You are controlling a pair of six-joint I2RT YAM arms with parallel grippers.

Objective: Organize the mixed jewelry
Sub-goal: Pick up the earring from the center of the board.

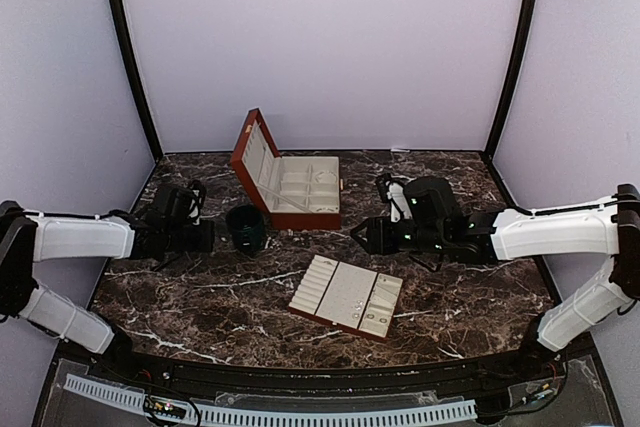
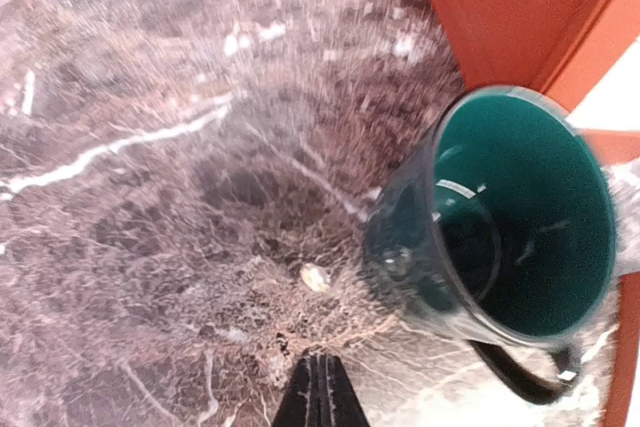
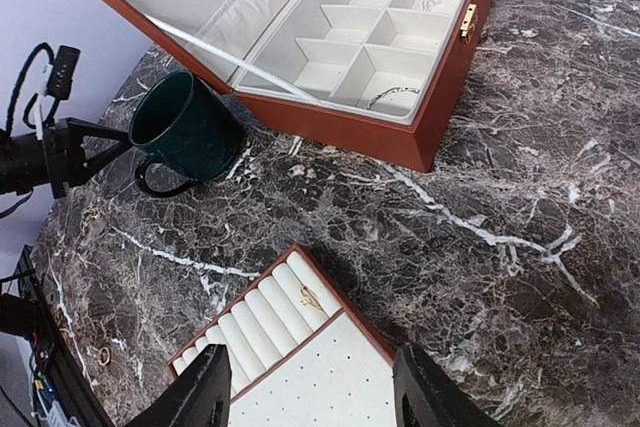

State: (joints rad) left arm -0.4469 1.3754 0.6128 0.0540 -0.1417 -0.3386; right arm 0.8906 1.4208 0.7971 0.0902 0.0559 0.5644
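Jewelry shows as tiny pale pieces. A small stud-like piece (image 2: 315, 277) lies on the marble just ahead of my left gripper (image 2: 320, 392), which is shut with nothing visible between its tips. That gripper (image 1: 210, 237) sits right next to the dark green cup (image 1: 245, 227), on the cup's left. A ring (image 3: 310, 297) rests in a slot of the cream tray (image 3: 260, 322). Thin loops (image 3: 392, 97) lie in compartments of the red-brown box (image 3: 440, 142). A small ring (image 3: 103, 355) lies on the table. My right gripper (image 3: 313, 402) hovers open above the tray's corner, empty.
The open box (image 1: 300, 217) stands behind the cup (image 2: 520, 227), lid raised to the left. The flat tray (image 1: 347, 295) lies at the table's front centre. The enclosure walls ring the marble top, and the table edge runs close to the loose ring.
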